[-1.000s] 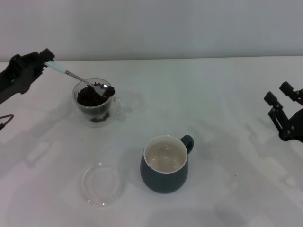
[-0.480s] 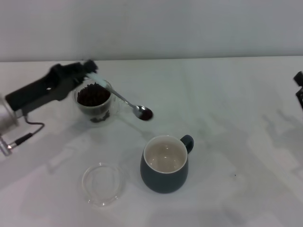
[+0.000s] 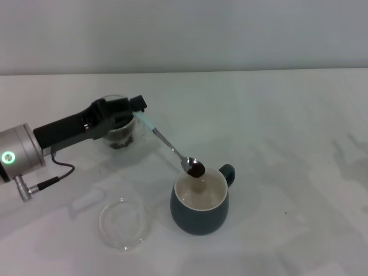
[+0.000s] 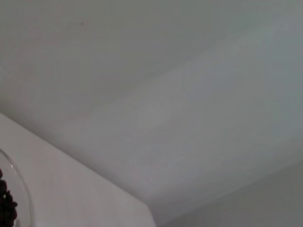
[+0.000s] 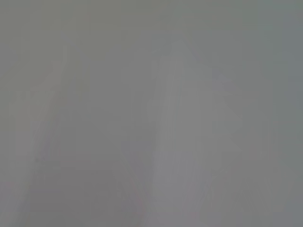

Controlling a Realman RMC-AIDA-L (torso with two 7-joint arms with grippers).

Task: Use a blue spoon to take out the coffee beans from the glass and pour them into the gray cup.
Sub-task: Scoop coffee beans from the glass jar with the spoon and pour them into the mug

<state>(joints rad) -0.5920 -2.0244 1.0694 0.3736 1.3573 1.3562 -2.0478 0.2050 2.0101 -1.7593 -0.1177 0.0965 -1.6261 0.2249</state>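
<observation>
Spreading white across the whole head view, the table (image 3: 276, 126) carries everything. Over its left side the left arm reaches in from the edge, and the left gripper (image 3: 138, 106) hangs above the glass (image 3: 122, 138), its fingers pinching the pale handle end of the blue spoon (image 3: 167, 144). The right arm is out of sight in every view, its gripper part open and well above the table.

Next in size, the gray cup (image 3: 198, 215) stands upright near the middle front of the table, handle turned to the far right, its cream inside looking bare of beans. A flat clear glass dish (image 3: 123, 223) lies to its left, apart from it. The glass, mostly hidden behind the gripper, keeps a dark heap at its bottom; the left wrist view catches only a sliver of its rim and a few beans.

Smallest, the coffee beans (image 3: 196, 170) sit as a small dark load in the spoon's bowl, right over the cup's far rim.

By my reading, the scoop and the carry are done; tipping the spoon into the cup is left, and likely more scoops.
</observation>
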